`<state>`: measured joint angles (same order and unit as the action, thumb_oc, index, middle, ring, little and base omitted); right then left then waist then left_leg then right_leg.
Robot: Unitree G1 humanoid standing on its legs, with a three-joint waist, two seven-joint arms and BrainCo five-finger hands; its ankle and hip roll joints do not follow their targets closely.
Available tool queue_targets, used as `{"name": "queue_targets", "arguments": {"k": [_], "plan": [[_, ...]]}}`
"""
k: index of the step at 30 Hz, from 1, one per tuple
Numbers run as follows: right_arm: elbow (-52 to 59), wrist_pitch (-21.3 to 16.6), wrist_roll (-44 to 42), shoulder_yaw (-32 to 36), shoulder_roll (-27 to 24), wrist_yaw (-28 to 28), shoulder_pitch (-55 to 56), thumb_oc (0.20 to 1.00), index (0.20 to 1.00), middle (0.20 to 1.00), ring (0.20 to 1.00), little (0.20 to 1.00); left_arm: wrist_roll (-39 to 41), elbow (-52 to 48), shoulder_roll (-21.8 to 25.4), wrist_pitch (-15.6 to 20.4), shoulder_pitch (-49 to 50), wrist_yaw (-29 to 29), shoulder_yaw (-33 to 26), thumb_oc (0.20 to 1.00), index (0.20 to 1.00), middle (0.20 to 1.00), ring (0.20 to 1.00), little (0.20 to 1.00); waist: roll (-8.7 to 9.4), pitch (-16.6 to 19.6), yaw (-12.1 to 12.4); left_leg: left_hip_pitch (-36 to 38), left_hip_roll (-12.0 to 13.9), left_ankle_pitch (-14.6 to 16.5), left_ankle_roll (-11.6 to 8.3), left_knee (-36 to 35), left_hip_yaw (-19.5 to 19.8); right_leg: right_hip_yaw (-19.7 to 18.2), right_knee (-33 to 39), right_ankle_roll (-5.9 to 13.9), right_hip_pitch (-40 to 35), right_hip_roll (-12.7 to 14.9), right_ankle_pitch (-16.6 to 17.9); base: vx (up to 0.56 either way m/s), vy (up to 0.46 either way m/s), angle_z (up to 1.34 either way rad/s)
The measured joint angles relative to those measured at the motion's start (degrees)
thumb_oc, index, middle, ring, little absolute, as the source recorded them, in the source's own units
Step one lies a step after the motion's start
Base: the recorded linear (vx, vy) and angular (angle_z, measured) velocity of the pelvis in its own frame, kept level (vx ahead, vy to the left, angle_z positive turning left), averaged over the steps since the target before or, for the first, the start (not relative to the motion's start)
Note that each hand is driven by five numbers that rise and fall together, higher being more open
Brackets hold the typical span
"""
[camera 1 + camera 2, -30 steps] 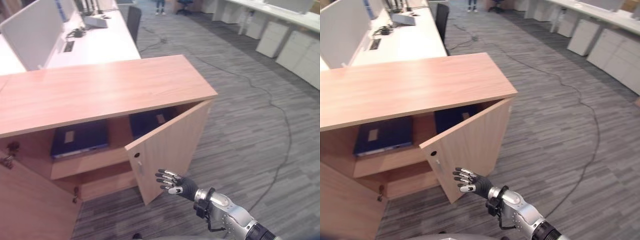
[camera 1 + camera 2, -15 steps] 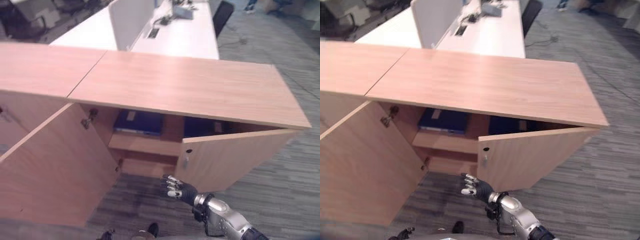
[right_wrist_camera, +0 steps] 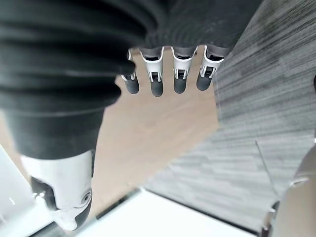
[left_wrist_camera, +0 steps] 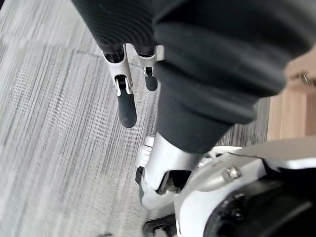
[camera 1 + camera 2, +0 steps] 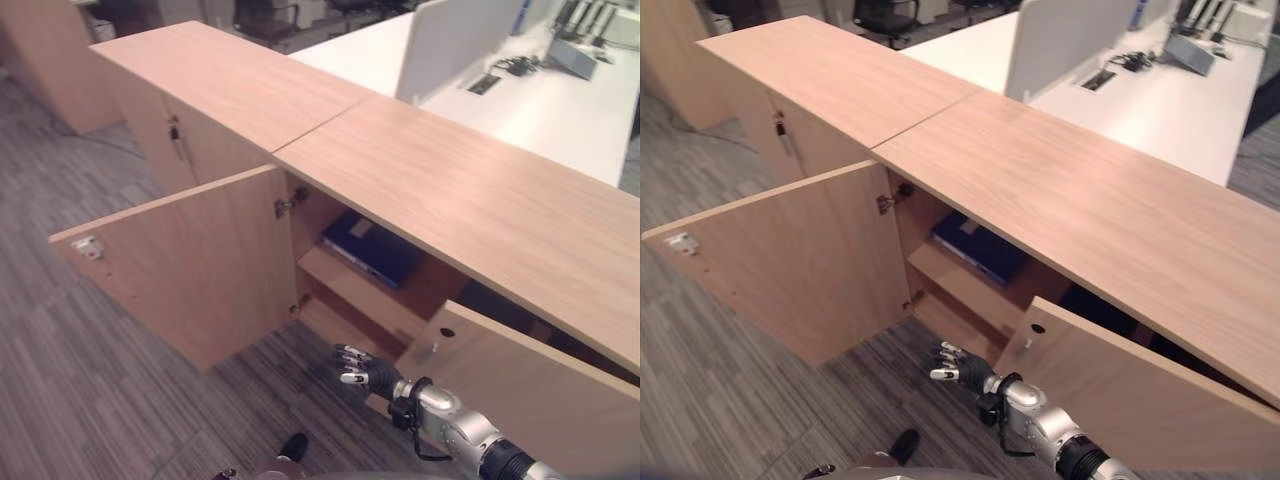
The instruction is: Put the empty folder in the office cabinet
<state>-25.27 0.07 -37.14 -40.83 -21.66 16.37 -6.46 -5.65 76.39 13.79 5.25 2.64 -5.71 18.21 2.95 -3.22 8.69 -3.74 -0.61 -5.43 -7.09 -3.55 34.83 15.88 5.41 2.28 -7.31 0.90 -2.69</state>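
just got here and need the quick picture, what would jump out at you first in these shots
The long wooden cabinet stands with both doors swung open, the left door wide out over the grey carpet. Inside, on the upper shelf, a dark blue folder lies flat. In front of the opening the robot's right hand hangs in the air with straight fingers, holding nothing.

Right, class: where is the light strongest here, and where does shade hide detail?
Left eye view: the white desk is brightest; shade under the cabinet top darkens the blue folder. Right wrist view: the right hand is dark against lit wood.
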Motion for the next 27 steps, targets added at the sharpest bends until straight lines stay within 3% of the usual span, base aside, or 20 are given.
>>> {"name": "queue_targets", "arguments": {"k": [3, 5, 7, 8, 10, 12, 13, 14, 15, 16, 19, 22, 23, 24, 25, 26, 27], "plan": [[-0.38, 0.01, 0.30, -0.05, 0.09, -0.18, 0.73, 1.000, 1.000, 1.000, 1.000, 1.000, 0.35, -0.52, -0.08, -0.12, -0.38, 0.00, -0.17, 1.000, 1.000, 1.000, 1.000, 1.000, 0.04, -0.17, 0.81, -1.77, 0.13, 0.00, -1.19, -0.04, 2.82, 3.38, -0.07, -0.72, 0.20, -0.68, -0.51, -0.01, -0.224, 0.59], [-4.65, -0.77, 2.37, 0.21, 0.65, -0.76, 0.98, 1.000, 1.000, 1.000, 1.000, 1.000, 0.75, 0.08, -0.53, -0.19, -0.39, 0.06, -1.05, 1.000, 1.000, 1.000, 1.000, 1.000, -0.48, -0.49, 1.28, -3.19, 0.65, 0.91, -1.19, 0.62, 1.24, 4.58, -0.14, -0.79, -0.73, -1.67, -1.19, -0.01, -0.181, 0.61], [-11.55, -0.57, 7.08, 0.21, 1.47, -2.69, 0.85, 1.000, 1.000, 1.000, 1.000, 1.000, 0.89, -0.50, 0.02, -0.20, -0.46, -0.04, -1.32, 1.000, 1.000, 1.000, 1.000, 1.000, 0.08, -0.57, 1.87, -4.69, 1.54, 0.58, -1.63, 1.59, -1.20, 7.21, -0.31, -2.44, -0.59, -1.63, -0.89, -0.20, 0.043, 0.68], [-12.95, -0.62, 7.84, 0.26, 1.56, -3.32, 0.83, 1.000, 1.000, 1.000, 1.000, 1.000, 0.98, -0.45, 0.03, -0.28, -0.36, -0.07, -1.37, 1.000, 1.000, 1.000, 1.000, 1.000, -0.57, -0.84, 2.08, -5.57, 1.59, 0.68, -1.49, 2.33, -2.18, 7.90, -0.37, -2.61, -0.64, -2.09, -1.32, -0.14, -0.007, 0.64], [-19.94, -0.57, 10.89, 1.73, 2.58, -5.49, 0.47, 1.000, 1.000, 1.000, 1.000, 1.000, 3.13, -0.11, -0.52, -0.46, -0.68, -0.02, -1.79, 1.000, 1.000, 1.000, 1.000, 1.000, -1.61, -1.76, 2.57, -8.46, 3.79, -0.05, -0.90, 3.69, -10.92, 10.05, -0.52, -2.70, -1.04, -2.81, -1.55, -0.12, -0.023, 0.57], [-24.41, -0.72, 12.94, 3.53, 3.49, -7.15, 0.14, 1.000, 1.000, 1.000, 1.000, 1.000, 3.75, -0.03, -0.87, -0.66, -0.53, -0.09, -2.61, 1.000, 1.000, 1.000, 1.000, 1.000, -1.97, -2.29, 2.81, -9.56, 7.36, 0.86, 0.92, 3.92, -24.80, 11.58, -0.51, -2.84, -1.30, -2.14, -1.70, -0.06, -0.031, 0.36], [-27.87, -0.58, 14.22, 4.89, 4.41, -8.11, -0.68, 1.000, 1.000, 1.000, 1.000, 1.000, 4.56, -0.03, -0.93, -0.76, -0.52, -0.12, -2.65, 1.000, 1.000, 1.000, 1.000, 1.000, -1.99, -2.52, 2.76, -9.45, 8.24, 1.20, 1.49, 4.19, -29.92, 11.93, -0.64, -2.66, -1.56, -1.54, -1.89, 0.01, -0.037, 0.26], [-31.09, -0.54, 15.89, 5.19, 4.95, -9.09, -1.55, 1.000, 1.000, 1.000, 1.000, 1.000, 4.80, -0.03, -0.94, -0.89, 0.15, -0.14, -2.72, 1.000, 1.000, 1.000, 1.000, 1.000, -2.41, -2.47, 2.96, -9.20, 8.29, 0.72, 2.01, 4.28, -31.57, 11.96, -0.69, -2.14, -1.98, -1.30, -2.12, 0.02, -0.027, 0.14], [-36.42, -0.78, 18.35, 5.71, 6.02, -9.58, -2.18, 1.000, 1.000, 1.000, 1.000, 1.000, 4.86, 0.11, -0.91, -1.08, 1.01, -0.19, -3.26, 1.000, 1.000, 1.000, 1.000, 1.000, -3.21, -2.03, 3.07, -8.57, 8.24, -2.35, 3.18, 4.17, -31.59, 11.95, -0.75, -1.82, -2.88, -1.54, -2.33, 0.03, -0.045, 0.04], [-39.04, -0.64, 19.34, 6.72, 6.92, -10.01, -3.07, 1.000, 1.000, 1.000, 1.000, 1.000, 4.92, 0.00, -0.78, -1.07, 1.54, -0.24, -3.67, 1.000, 1.000, 1.000, 1.000, 1.000, -3.38, -1.84, 3.00, -8.06, 8.25, -4.19, 2.54, 4.11, -31.50, 11.94, -0.72, -1.45, -3.44, -1.48, -2.61, 0.02, -0.021, 0.11], [-47.60, 0.61, 25.47, 9.59, 9.02, -11.65, -3.38, 1.000, 1.000, 1.000, 1.000, 1.000, 5.22, -0.34, 0.30, -1.07, 1.51, -0.86, -5.35, 1.000, 1.000, 1.000, 1.000, 1.000, -2.62, -1.18, 3.64, -6.83, 6.98, -5.35, 0.79, 2.16, -30.92, 12.48, -0.42, -0.68, -4.13, -0.62, -3.60, 0.01, -0.004, 0.17], [-51.10, 0.64, 27.73, 13.17, 9.28, -13.06, -2.88, 1.000, 1.000, 1.000, 1.000, 1.000, 5.23, -0.56, 0.17, -1.09, 1.56, -0.89, -6.21, 1.000, 1.000, 1.000, 1.000, 1.000, -3.25, -1.17, 3.44, -5.83, 6.75, -7.30, 0.55, 0.31, -29.64, 13.47, -0.45, -0.87, -4.90, -0.90, -4.05, 0.03, 0.042, 0.30], [-52.73, 0.71, 27.73, 15.33, 9.10, -13.94, -1.53, 1.000, 1.000, 1.000, 1.000, 1.000, 5.32, -0.60, 0.03, -1.08, 1.73, -0.94, -7.10, 1.000, 1.000, 1.000, 1.000, 1.000, -3.98, -0.49, 3.31, -5.70, 7.34, -8.25, -0.58, -2.32, -29.49, 13.84, -0.13, -1.16, -4.57, -1.35, -4.40, 0.15, 0.112, 0.32], [-52.90, 1.02, 27.82, 17.50, 9.06, -14.14, -0.76, 1.000, 1.000, 1.000, 1.000, 1.000, 5.41, -0.31, 0.90, -1.24, 0.36, 0.14, -9.26, 1.000, 1.000, 1.000, 1.000, 1.000, -3.41, -0.89, 2.71, -5.86, 8.52, -5.55, -0.48, -1.01, -32.27, 15.10, 0.01, -2.27, -4.56, -0.54, -4.28, 0.17, 0.120, 0.11], [-52.57, 0.98, 28.22, 18.51, 9.73, -14.02, 0.07, 1.000, 1.000, 1.000, 1.000, 1.000, 6.24, 2.04, 2.30, -2.31, -0.47, 0.89, -11.85, 1.000, 1.000, 1.000, 1.000, 1.000, -1.18, -0.84, 2.59, -5.95, 8.90, -4.26, 0.12, 1.98, -35.35, 15.03, 0.00, -2.81, -4.27, 0.73, -4.06, 0.11, 0.144, -0.13], [-51.36, 0.84, 28.62, 18.06, 10.47, -14.30, 1.69, 1.000, 1.000, 1.000, 1.000, 1.000, 8.75, 3.08, 4.84, -3.62, -0.57, -0.03, -14.35, 1.000, 1.000, 1.000, 1.000, 1.000, 1.70, 0.01, 0.80, -5.47, 9.58, -2.56, -0.35, 5.91, -37.58, 14.72, -0.09, -2.82, -4.08, 2.79, -3.91, 0.08, 0.093, -0.17], [-51.21, 1.00, 29.02, 18.18, 9.70, -14.24, 3.04, 1.000, 1.000, 1.000, 1.000, 1.000, 9.97, 3.35, 5.95, -3.52, -1.13, -0.50, -15.19, 1.000, 1.000, 1.000, 1.000, 1.000, 2.33, 0.54, -0.61, -4.87, 10.17, -2.36, -0.62, 8.12, -37.92, 14.84, -0.44, -2.75, -4.37, 3.40, -3.86, 0.08, 0.089, 0.18]]}}
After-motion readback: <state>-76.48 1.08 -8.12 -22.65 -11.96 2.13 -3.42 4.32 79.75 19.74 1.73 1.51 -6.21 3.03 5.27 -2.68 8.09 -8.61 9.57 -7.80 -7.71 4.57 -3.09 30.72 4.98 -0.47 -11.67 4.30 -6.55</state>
